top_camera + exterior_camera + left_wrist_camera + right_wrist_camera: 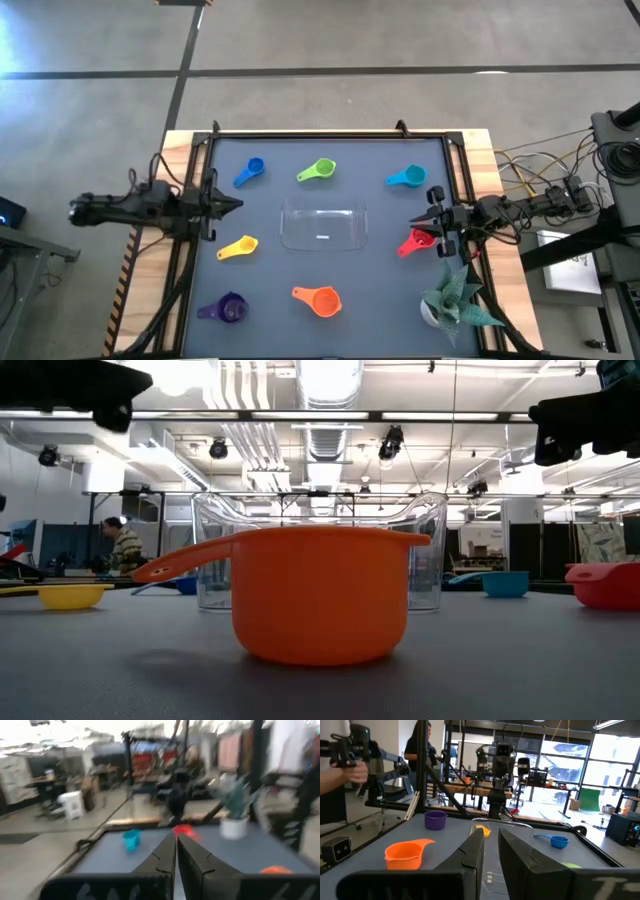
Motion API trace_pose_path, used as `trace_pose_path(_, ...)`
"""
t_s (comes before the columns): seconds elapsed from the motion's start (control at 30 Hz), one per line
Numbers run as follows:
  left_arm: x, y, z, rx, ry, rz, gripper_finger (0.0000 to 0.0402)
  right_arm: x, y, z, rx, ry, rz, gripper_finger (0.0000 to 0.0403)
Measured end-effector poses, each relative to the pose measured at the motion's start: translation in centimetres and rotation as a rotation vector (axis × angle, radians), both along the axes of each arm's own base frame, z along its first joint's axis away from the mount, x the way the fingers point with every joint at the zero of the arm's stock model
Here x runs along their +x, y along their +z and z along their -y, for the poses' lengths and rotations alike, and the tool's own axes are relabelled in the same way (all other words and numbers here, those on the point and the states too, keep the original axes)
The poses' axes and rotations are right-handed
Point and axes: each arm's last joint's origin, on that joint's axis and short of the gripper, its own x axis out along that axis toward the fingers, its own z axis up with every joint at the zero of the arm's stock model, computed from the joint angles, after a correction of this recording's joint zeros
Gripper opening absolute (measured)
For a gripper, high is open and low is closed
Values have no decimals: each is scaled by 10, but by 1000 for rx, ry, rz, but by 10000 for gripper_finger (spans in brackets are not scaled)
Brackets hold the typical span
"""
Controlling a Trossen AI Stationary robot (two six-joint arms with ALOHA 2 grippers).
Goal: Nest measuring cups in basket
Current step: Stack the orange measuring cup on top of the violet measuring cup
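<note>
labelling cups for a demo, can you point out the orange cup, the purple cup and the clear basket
orange cup (322, 301): high view, on its bowl.
purple cup (231, 308): high view, on its bowl.
clear basket (300, 236): high view, on a bare part of its floor, left of centre.

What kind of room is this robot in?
Probably a robotics lab or workshop. Exposed ducts and lights hang from an open ceiling, workbenches crowded with gear fill the room behind, and loose cables trail off the dark table where colourful measuring cups lie.
</note>
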Motion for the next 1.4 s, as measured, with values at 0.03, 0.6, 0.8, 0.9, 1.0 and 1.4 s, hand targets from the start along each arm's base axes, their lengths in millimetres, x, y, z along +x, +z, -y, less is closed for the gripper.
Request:
trace_pose_path(0.03,1,10,-1,19,23,-27,0,0,0,0,0,0,0,47)
trace_pose_path(0.6,112,74,64,139,-114,-507,0,0,0,0,0,0,0,47)
trace_pose_path(0.8,143,53,97,75,-104,-611,1,0,0,0,0,0,0,47)
trace_pose_path(0.9,157,35,109,52,-102,-685,11,0,0,0,0,0,0,47)
trace_pose_path(1.0,170,19,120,62,-134,-748,38,0,0,0,0,0,0,47)
trace_pose_path(1.4,220,-13,148,25,-188,-883,214,0,0,0,0,0,0,47)
